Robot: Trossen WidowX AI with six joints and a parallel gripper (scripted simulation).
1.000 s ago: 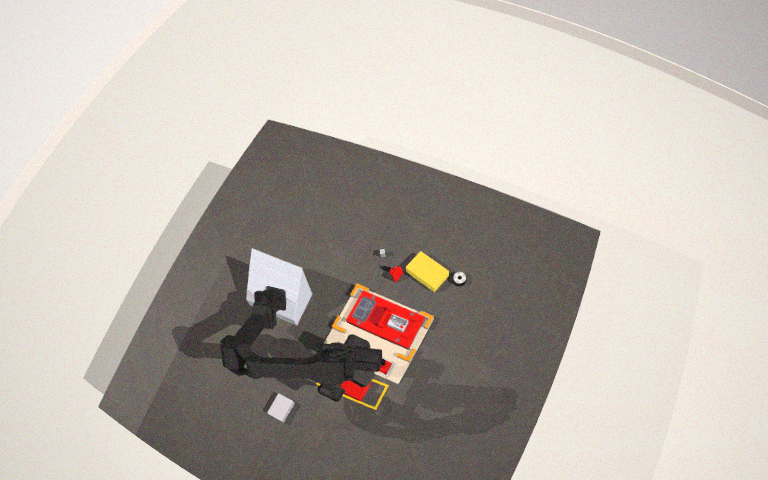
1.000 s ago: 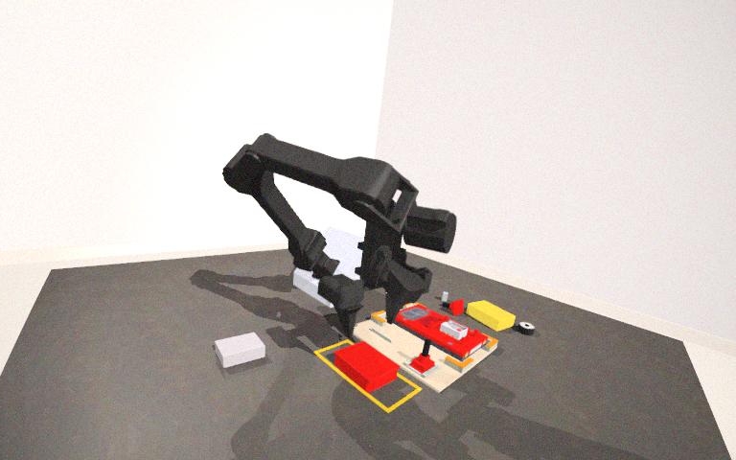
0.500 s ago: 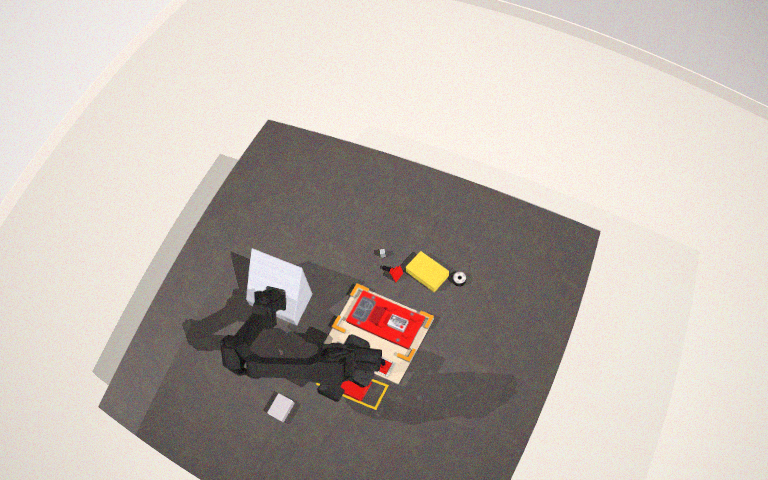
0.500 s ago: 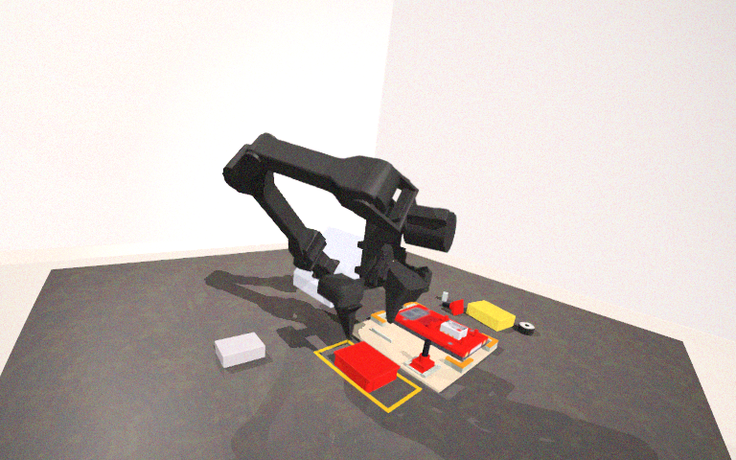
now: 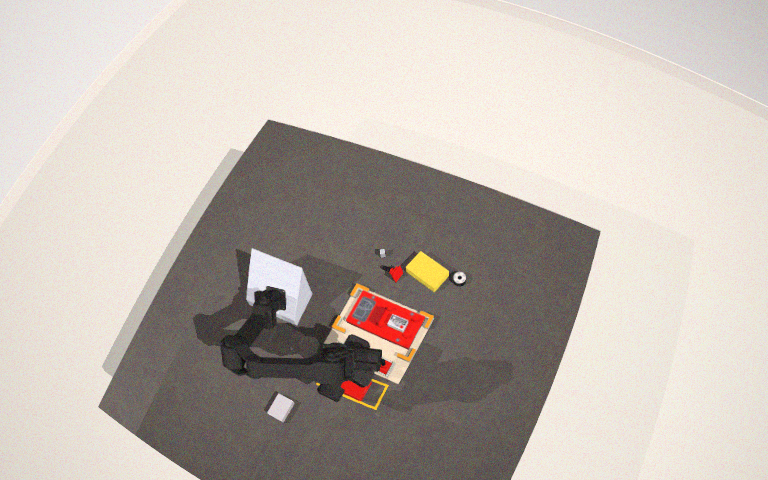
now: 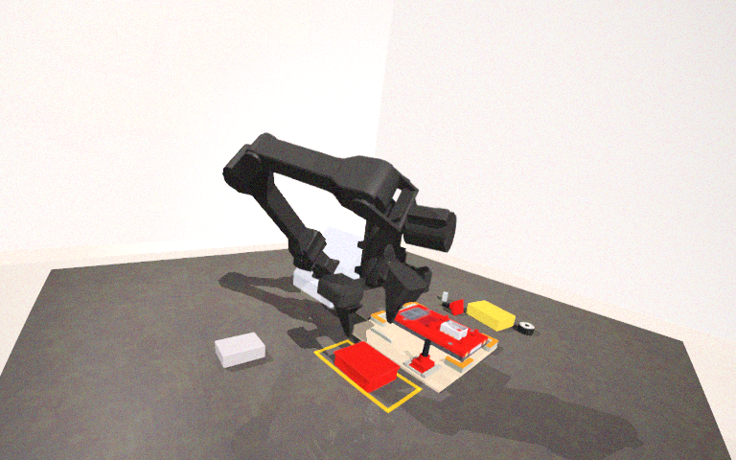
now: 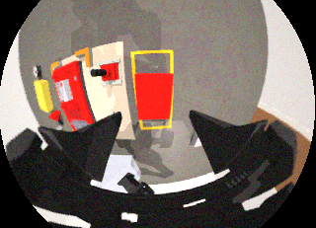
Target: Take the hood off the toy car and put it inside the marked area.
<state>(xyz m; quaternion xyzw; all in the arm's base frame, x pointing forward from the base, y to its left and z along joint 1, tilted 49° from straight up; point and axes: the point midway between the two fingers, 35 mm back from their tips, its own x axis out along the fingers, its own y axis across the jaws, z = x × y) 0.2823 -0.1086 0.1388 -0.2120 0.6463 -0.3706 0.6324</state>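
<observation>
Red and box-shaped, the hood (image 5: 355, 389) (image 6: 365, 364) (image 7: 154, 96) sits flat on the bench (image 5: 436, 202) (image 6: 132, 399) (image 7: 212, 65), within the yellow outline (image 5: 381, 397) (image 6: 404, 400) (image 7: 173, 65) and off the toy car (image 5: 413, 333) (image 6: 469, 345) (image 7: 79, 97). The hand (image 5: 343, 366) (image 6: 370, 329) (image 7: 156, 114) is spread wide above the bench, with nothing between its 2 fingers and the hood apart from them.

No brand can be read; the white block (image 5: 397, 321) (image 6: 452, 329) (image 7: 64, 90) on the car carries small marks too blurred to make out. The car rests on a beige board (image 5: 399, 374) (image 6: 439, 380) (image 7: 104, 100) among 4 orange corner pieces (image 5: 427, 320) (image 6: 458, 361) (image 7: 85, 54). Between car and outline, a red base (image 5: 386, 366) (image 6: 423, 362) (image 7: 110, 71) with a black post stands on the board, near the hood.

Beyond the car lie a yellow block (image 5: 427, 270) (image 6: 491, 314) (image 7: 43, 96), a small red piece (image 5: 396, 273) (image 6: 456, 307) (image 7: 55, 116) and a black-and-white round part (image 5: 455, 277) (image 6: 526, 331) (image 7: 37, 72). A pale block (image 5: 281, 407) (image 6: 239, 349) (image 7: 197, 140) sits on the other side, mostly behind a finger in the wrist view. The arm covers part of the hood from the top, as well as part of the white wedge (image 5: 275, 276) (image 6: 342, 247) (image 7: 118, 169).
</observation>
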